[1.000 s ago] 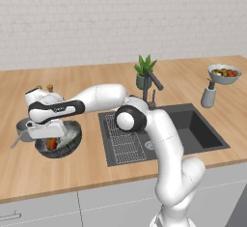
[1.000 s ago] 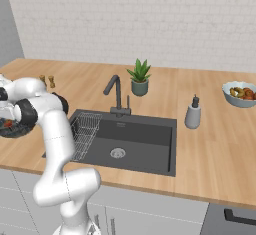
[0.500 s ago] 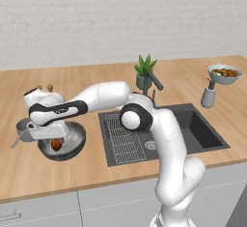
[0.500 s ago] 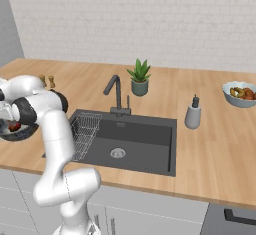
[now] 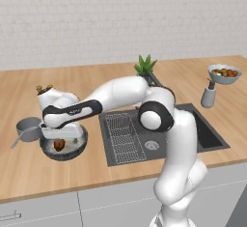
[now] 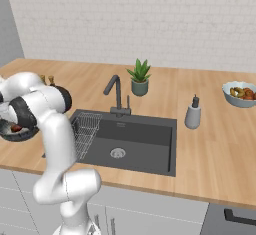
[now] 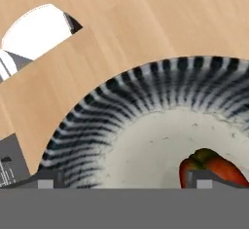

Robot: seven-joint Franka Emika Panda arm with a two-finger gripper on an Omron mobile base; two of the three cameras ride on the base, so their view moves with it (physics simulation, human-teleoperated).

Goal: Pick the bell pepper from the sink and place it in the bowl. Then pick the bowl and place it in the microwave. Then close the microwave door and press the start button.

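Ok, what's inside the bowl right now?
The bell pepper lies on the pale floor of the bowl. The rest of the inside in view is empty but for faint specks.

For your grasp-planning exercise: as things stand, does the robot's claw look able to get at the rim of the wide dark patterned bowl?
Probably yes. The claw hangs right over the wide dark patterned bowl, its finger tips over the inside and one side. Nothing stands between them; the small red-orange bell pepper lies inside, and the grey handled pot stands apart.
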